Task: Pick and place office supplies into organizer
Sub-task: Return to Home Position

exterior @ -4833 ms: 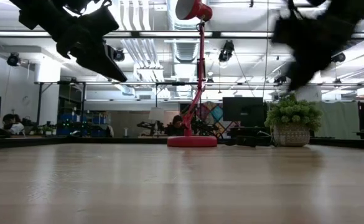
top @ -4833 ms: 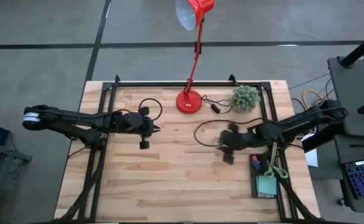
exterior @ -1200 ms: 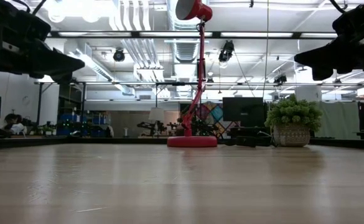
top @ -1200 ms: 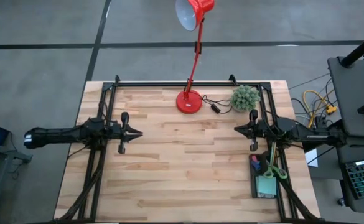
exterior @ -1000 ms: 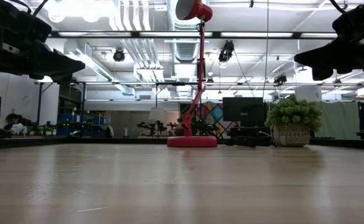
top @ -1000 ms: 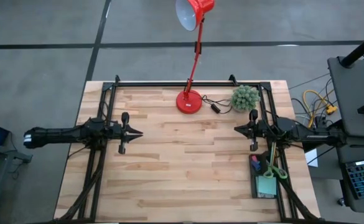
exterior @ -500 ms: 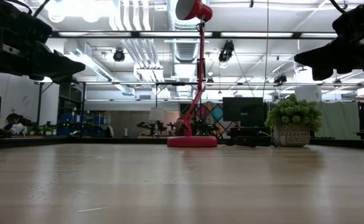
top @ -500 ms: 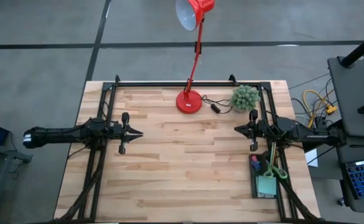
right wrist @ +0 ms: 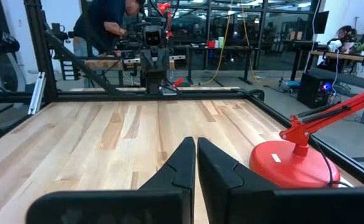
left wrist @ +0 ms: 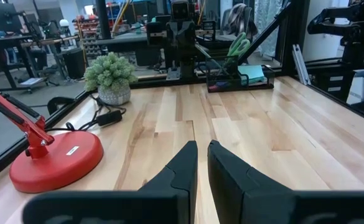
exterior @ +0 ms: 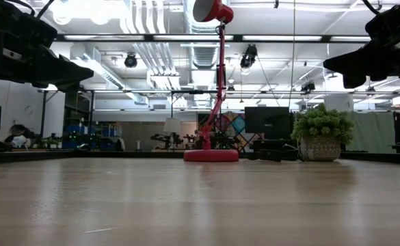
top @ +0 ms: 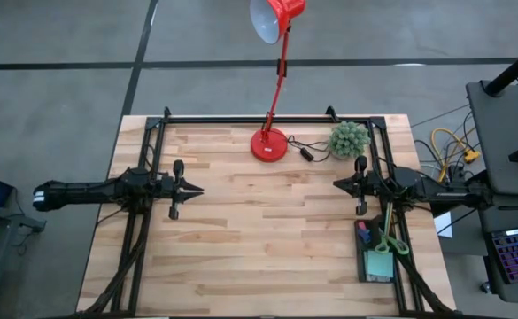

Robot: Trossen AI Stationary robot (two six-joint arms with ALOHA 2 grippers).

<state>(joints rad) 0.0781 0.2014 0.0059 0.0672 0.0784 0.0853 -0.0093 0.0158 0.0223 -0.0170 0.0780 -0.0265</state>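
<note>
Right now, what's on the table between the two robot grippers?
Nothing: the high view shows only bare wooden table between the left gripper and right gripper.

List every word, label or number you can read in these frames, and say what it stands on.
No text can be read in any view.
White sticker on the base of the red desk lamp: print too small to read.

High view: the small pieces in the organizer [top: 361,266] are too small to identify or assign to a compartment. The lamp [top: 269,143] shade is cut off at the top edge. Low view: the left arm [exterior: 22,48] and right arm [exterior: 384,48] are cut off at the picture edges.
</note>
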